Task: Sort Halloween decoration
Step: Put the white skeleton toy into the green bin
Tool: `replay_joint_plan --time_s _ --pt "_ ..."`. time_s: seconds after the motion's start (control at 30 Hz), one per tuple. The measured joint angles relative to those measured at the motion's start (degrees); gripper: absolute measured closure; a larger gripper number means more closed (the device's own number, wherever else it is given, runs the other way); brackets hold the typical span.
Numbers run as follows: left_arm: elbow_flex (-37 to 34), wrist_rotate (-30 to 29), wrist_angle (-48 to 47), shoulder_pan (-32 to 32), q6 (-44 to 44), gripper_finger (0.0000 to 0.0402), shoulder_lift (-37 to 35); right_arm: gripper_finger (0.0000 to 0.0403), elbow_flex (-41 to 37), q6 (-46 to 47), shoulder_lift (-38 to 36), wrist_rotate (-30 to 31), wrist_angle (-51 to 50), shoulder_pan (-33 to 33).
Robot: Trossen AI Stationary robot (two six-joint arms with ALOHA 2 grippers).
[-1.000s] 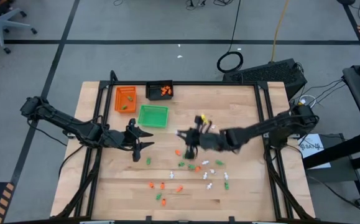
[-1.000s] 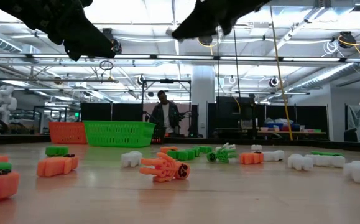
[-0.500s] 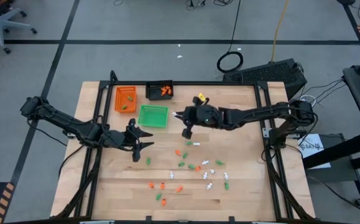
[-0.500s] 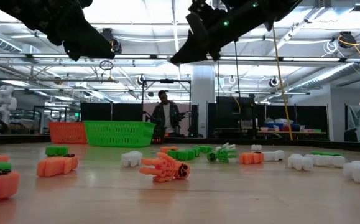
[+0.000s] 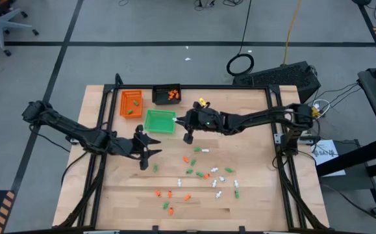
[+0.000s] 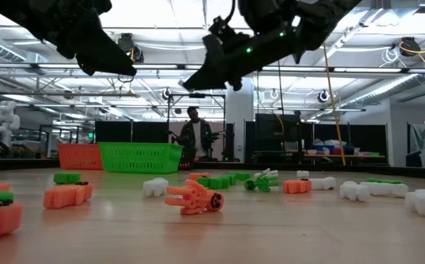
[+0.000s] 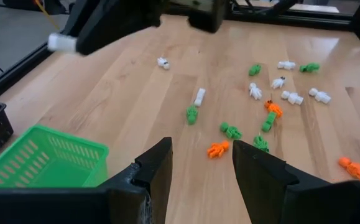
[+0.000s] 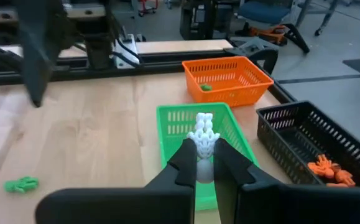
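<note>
The Halloween decoration pieces (image 5: 202, 173), orange, green and white, lie scattered on the wooden table's middle and near part, and they also show in the left wrist view (image 7: 254, 93). My right gripper (image 5: 188, 137) hangs at the green tray's (image 5: 160, 121) right edge, shut on one white piece (image 8: 203, 134). My left gripper (image 5: 150, 151) hovers open over bare wood left of the scatter, its fingers (image 7: 161, 168) touching nothing. My right gripper pinches the white piece by its lower end (image 8: 203, 152) between its two fingertips. The fingers reach in from the table's right, slanting a little downward. The piece sticks out beyond the fingertips, lifted clear above the green tray (image 8: 220, 127).
An orange tray (image 5: 130, 103) with two green pieces and a black tray (image 5: 167, 95) with orange pieces stand at the far left, behind the green tray. Bare wood lies along the table's right side. A person (image 6: 194, 139) stands in the room beyond the table.
My right gripper has carried the white piece from over the scatter toward the table's far left, sinking a little, up to the green tray's right edge. It has stayed shut on the piece.
</note>
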Motion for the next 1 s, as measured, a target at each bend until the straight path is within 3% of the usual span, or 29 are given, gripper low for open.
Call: replay_joint_plan --time_s 0.43,0.6,0.8,1.0 --pt "0.00 0.06 0.25 0.00 0.31 0.0235 0.68 0.0394 19.57 1.09 17.07 -1.40 -12.14 -2.21" --pt "0.00 0.41 0.23 -0.04 0.43 0.0235 0.68 0.0391 23.78 1.16 21.27 -1.17 -15.99 -2.85" --pt "0.00 0.41 0.22 -0.04 0.53 0.0235 0.68 0.0362 24.82 3.88 22.14 -1.25 -18.66 -4.10" --pt "0.00 0.39 0.22 -0.04 0.53 0.0235 0.68 0.0304 24.82 3.61 21.74 -1.35 -18.71 -3.98"
